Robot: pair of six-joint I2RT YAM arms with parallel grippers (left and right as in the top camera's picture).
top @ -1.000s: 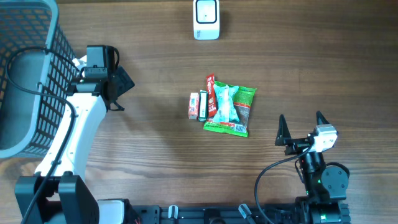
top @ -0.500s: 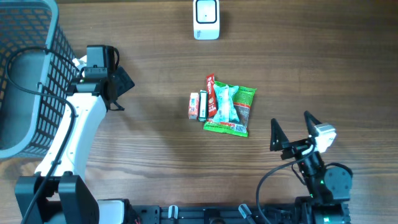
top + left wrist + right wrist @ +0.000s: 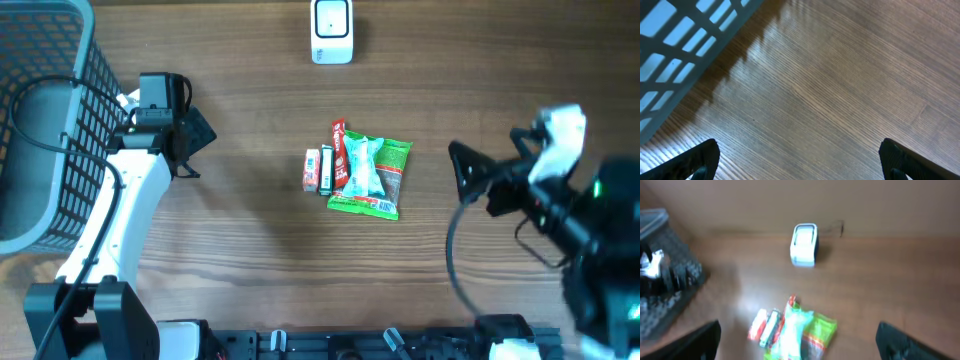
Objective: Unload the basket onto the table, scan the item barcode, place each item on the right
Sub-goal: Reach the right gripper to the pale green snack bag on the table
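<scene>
Wooden bench (image 3: pixel 250 250): brown grain, carrying everything listed below.
Right claw (image 3: pixel 483 150): released, jaws spread wide, nothing between them; blurred in the overhead view; to the right of the pile, apart from it.
Left claw (image 3: pixel 203 153): released, empty, over bare wood beside the basket (image 3: pixel 85 90), well apart from the pile.
Item pile (image 3: pixel 372 205): bench centre. Green snack packet (image 3: pixel 390 175) with pale blue packet (image 3: pixel 362 165) lying on it; red stick (image 3: pixel 338 135), dark green bar (image 3: pixel 326 170) and orange box (image 3: pixel 312 170) side by side along its left edge.
Barcode: not legible in any view; choice of item unsettled.
Scanner (image 3: pixel 332 32): white, at the far edge, straight beyond the pile, well apart.
Step in hand (judged): reach toward a first pick, nothing lifted yet.
Method: take the top pale blue packet or the outlying orange box, not the whole stack; descend with jaws straddling the short width; pinch an edge clear of the printed code; lift, then turn the code face toward the scanner window.
Risk: crinkly film, likely slip or two packets lifted together.
</scene>
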